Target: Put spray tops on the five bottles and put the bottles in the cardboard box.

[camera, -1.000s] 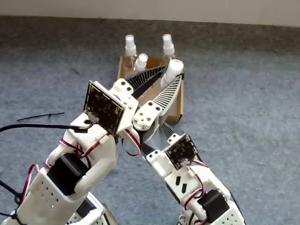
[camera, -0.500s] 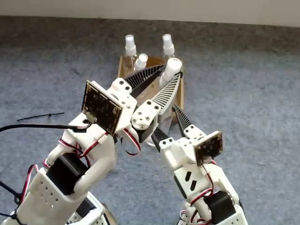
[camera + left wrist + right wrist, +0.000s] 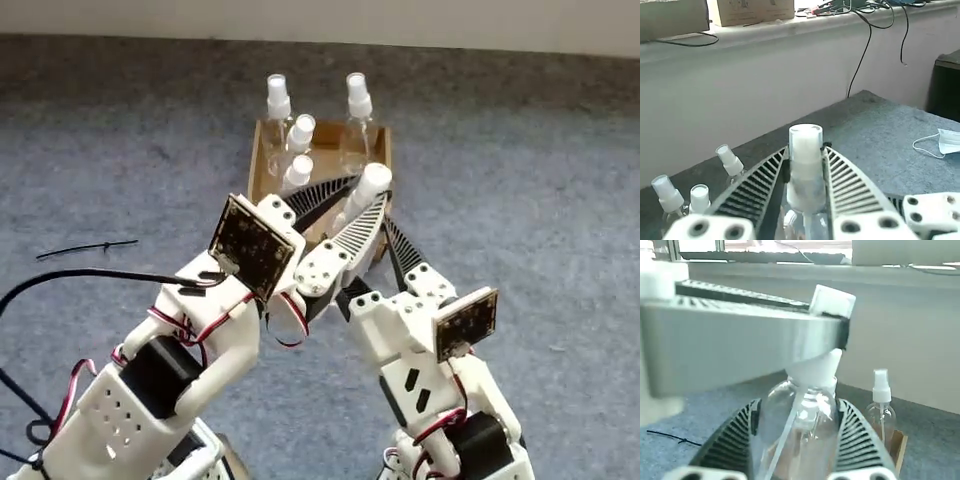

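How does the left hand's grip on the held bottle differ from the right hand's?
The left hand is shut on the white spray top, while the right hand is shut on the clear bottle beneath it. The left hand is pinched narrow around the slim top. The right hand is spread wider around the bottle's body. Both hold the same bottle at once.

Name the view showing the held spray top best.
Left wrist: the spray top sits large between the fingers. High view shows it small; right wrist view has a finger across it, above the bottle.
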You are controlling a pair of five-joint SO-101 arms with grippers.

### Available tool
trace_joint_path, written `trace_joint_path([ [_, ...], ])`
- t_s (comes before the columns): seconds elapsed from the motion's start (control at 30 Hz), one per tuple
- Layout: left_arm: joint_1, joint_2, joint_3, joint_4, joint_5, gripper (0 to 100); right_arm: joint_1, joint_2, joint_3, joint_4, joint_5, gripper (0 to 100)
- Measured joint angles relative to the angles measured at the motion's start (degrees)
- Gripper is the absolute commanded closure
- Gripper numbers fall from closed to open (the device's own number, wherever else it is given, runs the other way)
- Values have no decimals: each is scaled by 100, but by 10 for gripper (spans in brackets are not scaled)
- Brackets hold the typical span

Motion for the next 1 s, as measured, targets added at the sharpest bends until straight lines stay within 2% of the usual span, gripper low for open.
trace_joint_path([
  [0.1,-18,-9,211,-26,-9,968,0,0,0,0,-9,995],
  [0.23,-132,-9,281,-35,-9,864,9,0,0,0,-9,995],
  [0.47,-281,0,281,44,35,864,53,9,-9,-9,-9,995],
  [0.73,-281,88,-607,826,26,851,404,-9,-18,-18,9,995],
  [1.0,-378,88,-2048,1530,9,853,527,-18,-18,-18,35,995],
])
